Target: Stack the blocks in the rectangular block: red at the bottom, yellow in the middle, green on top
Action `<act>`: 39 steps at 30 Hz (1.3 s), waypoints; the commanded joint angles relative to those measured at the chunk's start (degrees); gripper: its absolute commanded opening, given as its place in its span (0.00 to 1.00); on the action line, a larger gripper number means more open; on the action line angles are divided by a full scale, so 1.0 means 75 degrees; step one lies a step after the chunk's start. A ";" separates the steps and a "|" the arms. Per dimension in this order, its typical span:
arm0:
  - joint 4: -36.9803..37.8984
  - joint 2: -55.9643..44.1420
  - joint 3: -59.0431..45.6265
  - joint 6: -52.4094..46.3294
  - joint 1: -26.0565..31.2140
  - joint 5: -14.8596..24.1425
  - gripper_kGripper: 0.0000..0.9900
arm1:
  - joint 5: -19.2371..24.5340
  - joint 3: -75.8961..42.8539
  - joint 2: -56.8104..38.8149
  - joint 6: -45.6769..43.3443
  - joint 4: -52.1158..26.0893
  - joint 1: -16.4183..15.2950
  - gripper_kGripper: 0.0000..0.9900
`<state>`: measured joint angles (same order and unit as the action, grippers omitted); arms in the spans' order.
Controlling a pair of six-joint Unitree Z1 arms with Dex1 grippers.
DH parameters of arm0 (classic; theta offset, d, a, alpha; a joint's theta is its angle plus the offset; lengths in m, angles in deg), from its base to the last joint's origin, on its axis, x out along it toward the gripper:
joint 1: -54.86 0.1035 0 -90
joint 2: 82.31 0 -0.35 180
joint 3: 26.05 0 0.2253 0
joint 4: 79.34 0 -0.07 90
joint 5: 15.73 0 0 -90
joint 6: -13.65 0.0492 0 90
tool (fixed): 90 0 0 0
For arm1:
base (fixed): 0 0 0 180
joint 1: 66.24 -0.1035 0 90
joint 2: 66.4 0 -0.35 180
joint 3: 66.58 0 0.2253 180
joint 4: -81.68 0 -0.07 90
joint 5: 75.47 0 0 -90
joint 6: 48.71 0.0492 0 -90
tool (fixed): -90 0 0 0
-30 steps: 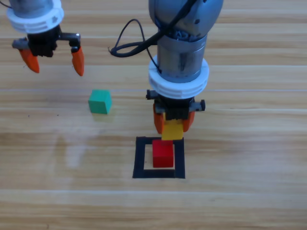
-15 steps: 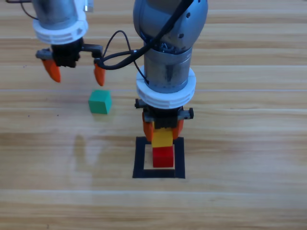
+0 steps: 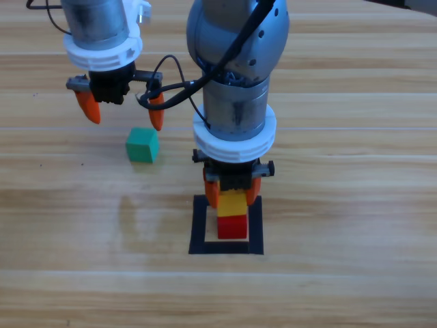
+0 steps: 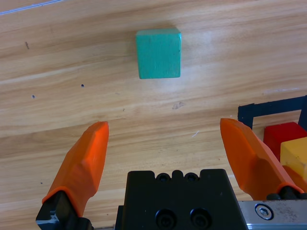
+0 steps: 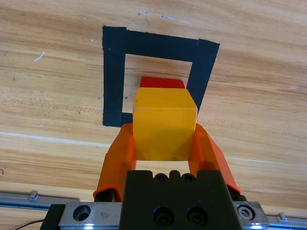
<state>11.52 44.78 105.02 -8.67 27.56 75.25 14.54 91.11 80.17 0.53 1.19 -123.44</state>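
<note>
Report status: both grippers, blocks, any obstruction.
Right gripper shut on yellow, over red inside the tape frame. Left gripper open, above green. Nothing in the way.

rectangular block [image 3: 226, 247]: my landmark, sits on the table [image 3: 355, 205] a bit below the middle.
red [image 3: 232, 227]: inside the rectangular block.
yellow [image 3: 233, 203]: right over red, held between the right gripper's [image 3: 232, 193] jaws.
green [image 3: 142, 145]: off to the upper left of the rectangular block, well apart from it.
left gripper [image 3: 123, 113]: farther up-left of the rectangular block, just behind green, jaws spread wide, nothing in them.
</note>
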 commanded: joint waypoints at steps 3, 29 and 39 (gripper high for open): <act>-0.0040 0.0434 -0.0007 -0.0117 -0.0203 -0.0013 1.00 | -0.0142 -0.0005 0.0414 -0.0026 0.0122 -0.0225 0.00; -0.0040 0.0446 0.0005 -0.0094 -0.0214 -0.0037 1.00 | 0.0256 -0.0040 0.0754 -0.0119 0.0134 -0.0413 0.57; -0.0029 0.0492 0.0099 -0.0070 -0.0214 -0.0037 1.00 | 0.1065 -0.0239 -0.0863 -0.0424 0.0134 -0.0272 1.00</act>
<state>11.52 44.92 105.05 -8.74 26.86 75.25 19.23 91.00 81.04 -2.00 1.45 -125.03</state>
